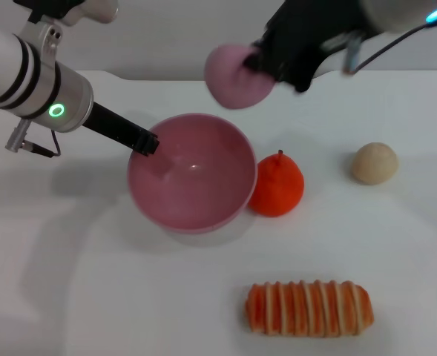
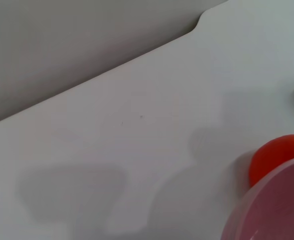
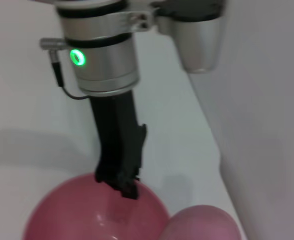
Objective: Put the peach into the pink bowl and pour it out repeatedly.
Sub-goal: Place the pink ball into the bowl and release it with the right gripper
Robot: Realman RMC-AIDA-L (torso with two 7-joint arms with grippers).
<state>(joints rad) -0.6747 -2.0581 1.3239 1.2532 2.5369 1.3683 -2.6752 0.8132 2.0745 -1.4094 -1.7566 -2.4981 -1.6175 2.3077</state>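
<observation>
The right hand (image 1: 257, 63) is holding the peach from its right side, its fingers blurring together. The frame edge is cropping the pink bowl (image 2: 276, 207) below the left hand (image 1: 145, 143).

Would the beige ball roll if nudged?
Probably: the ball looks fully round and sits alone on the smooth table, with nothing touching it. Its matte surface suggests a claw could grip it without much slipping.

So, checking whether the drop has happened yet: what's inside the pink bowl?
Nothing: the pink bowl shows a bare interior. The left gripper grips its rim, covering a small patch. The peach is above the far rim, in the right gripper.
</observation>
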